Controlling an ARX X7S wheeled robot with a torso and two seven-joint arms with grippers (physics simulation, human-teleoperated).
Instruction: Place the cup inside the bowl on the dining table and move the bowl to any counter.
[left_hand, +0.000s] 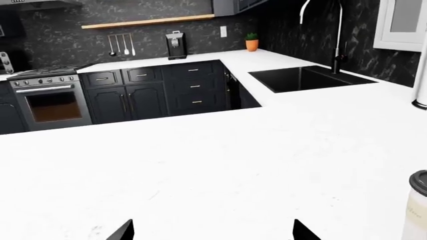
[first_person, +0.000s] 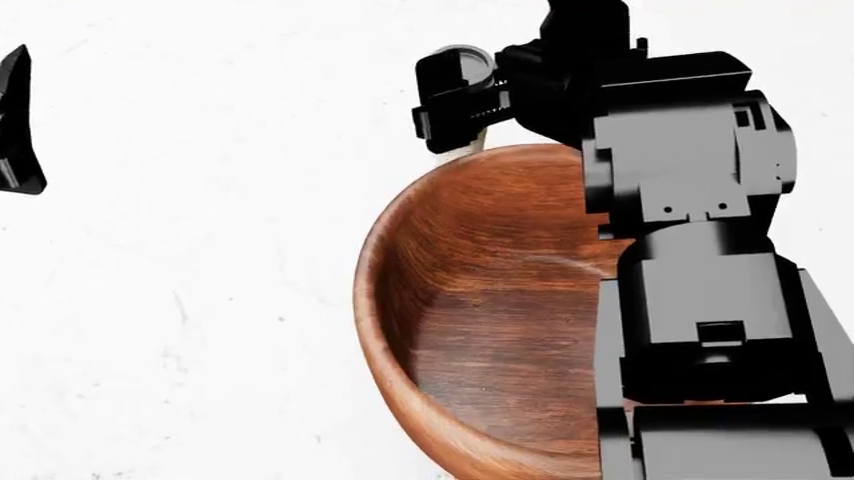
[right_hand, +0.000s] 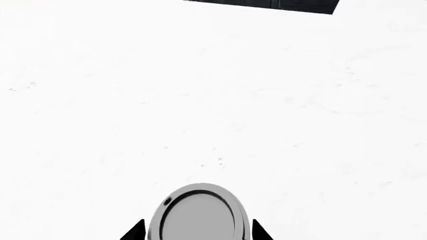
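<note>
At the far left of the head view, the left gripper (first_person: 16, 125) is seen only as a black, angular edge above the dining table (first_person: 200, 330), whose top is plain white and faintly speckled like stone. In the left wrist view its two dark fingertips (left_hand: 123, 231) are set wide apart, with nothing but bare table top between them.

Further right, the bowl (first_person: 467, 300) rests on the table: a large, deep, round vessel of reddish-brown wood with thick walls and a strongly marked grain along its inner curve. Its right part is hidden by the blocky black right arm.

Just beyond the bowl's far rim, the cup (first_person: 463, 70) is held upright in the right gripper (first_person: 461, 100); a small cream-white tapered body is seen below a round grey lid. In the right wrist view the lid (right_hand: 197, 215) appears as a smooth grey oval with a darker rim, flanked closely on both sides by the black fingertips (right_hand: 133, 231), so the jaws are closed around the cup. Whether the cup touches the table cannot be told.
</note>
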